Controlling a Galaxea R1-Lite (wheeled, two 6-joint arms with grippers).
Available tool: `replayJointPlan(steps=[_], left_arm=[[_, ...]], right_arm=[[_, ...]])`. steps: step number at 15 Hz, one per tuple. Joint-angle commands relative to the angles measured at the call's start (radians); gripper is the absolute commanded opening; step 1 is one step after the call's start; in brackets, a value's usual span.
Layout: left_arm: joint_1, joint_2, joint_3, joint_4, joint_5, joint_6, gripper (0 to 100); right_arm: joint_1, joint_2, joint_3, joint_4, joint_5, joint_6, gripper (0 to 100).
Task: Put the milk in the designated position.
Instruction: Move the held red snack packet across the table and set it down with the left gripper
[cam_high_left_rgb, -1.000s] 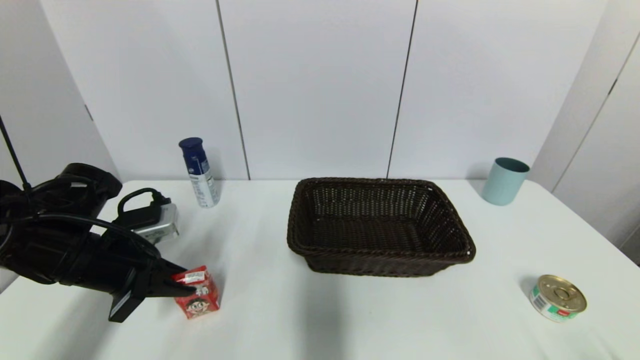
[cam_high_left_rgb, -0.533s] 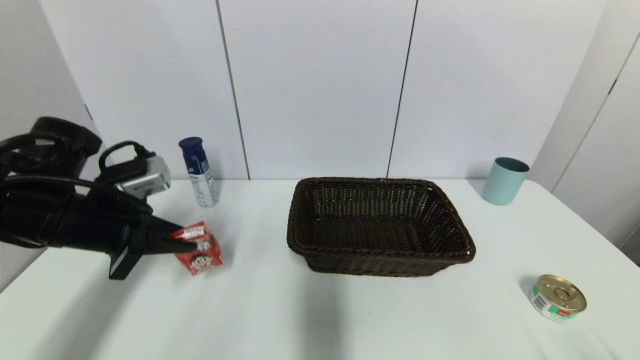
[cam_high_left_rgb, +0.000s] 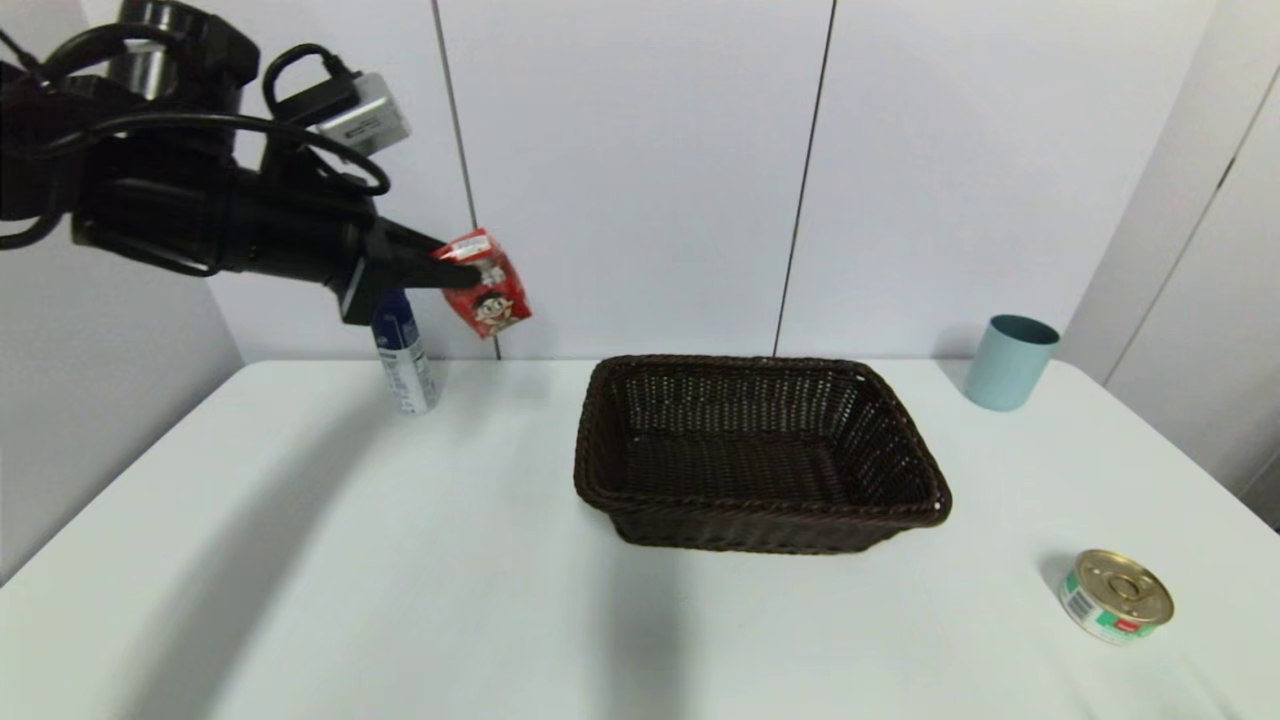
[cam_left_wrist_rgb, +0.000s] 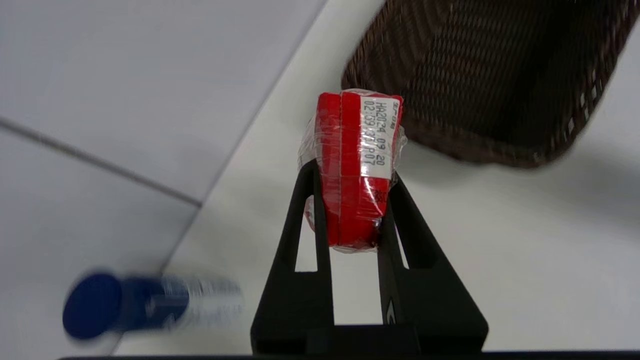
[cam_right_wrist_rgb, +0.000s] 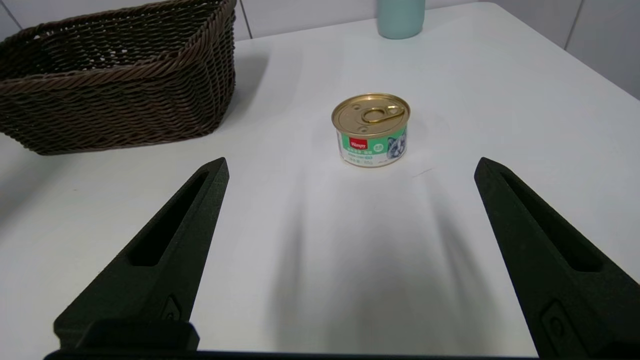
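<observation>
table (cam_high_left_rgb: 400, 560) well below left gripper (cam_high_left_rgb: 455, 272) | wicker basket (cam_high_left_rgb: 760, 455) lower, to its right | left gripper aloft, 2 fingers clamping milk (cam_high_left_rgb: 490, 283) | right gripper (cam_right_wrist_rgb: 350, 167) spread wide, near tin (cam_right_wrist_rgb: 371, 129)

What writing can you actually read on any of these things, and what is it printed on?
"HA2024 09 20": white label on top of the milk carton, held in the left gripper.
Second line of that label: partly readable, roughly "02:09", the rest smeared.
Red brand tag on the gold-lidded tin: too small to read surely.
Spray can label: blurred, unreadable.
Basket and cup: no text.
</observation>
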Motion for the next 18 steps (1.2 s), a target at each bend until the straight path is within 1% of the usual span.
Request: replayJointPlan(steps=[1,2,5,10,13,16,17,18], left_arm=[[-0.133,0.25,-0.256,0.003,0.04,-0.061,0],[-0.149,0.288,-0.302,0.002,0.044,-0.061,0],[-0.208,0.361,-0.314,-0.02,0.047,-0.089,0],[-0.234,0.448,-0.323,-0.14,0.05,-0.086,0],[-0.232,0.469,-0.323,-0.224,0.087,-0.101,0],[-0.228,0.469,-0.323,-0.35,0.135,-0.182,0],[-0.228,0.471,-0.323,-0.382,0.162,-0.204,0],[-0.225,0.473,-0.323,-0.396,0.17,-0.224,0]], right_arm=[[0.0,0.001,0.0,0.0,0.0,0.001,100],[0.0,0.001,0.0,0.0,0.0,0.001,100],[0.0,0.001,0.0,0.0,0.0,0.001,100],[0.0,0.001,0.0,0.0,0.0,0.001,100],[0.0,0.001,0.0,0.0,0.0,0.001,100],[0.0,0.001,0.0,0.0,0.0,0.001,100],[0.0,0.001,0.0,0.0,0.0,0.001,100],[0.0,0.001,0.0,0.0,0.0,0.001,100]])
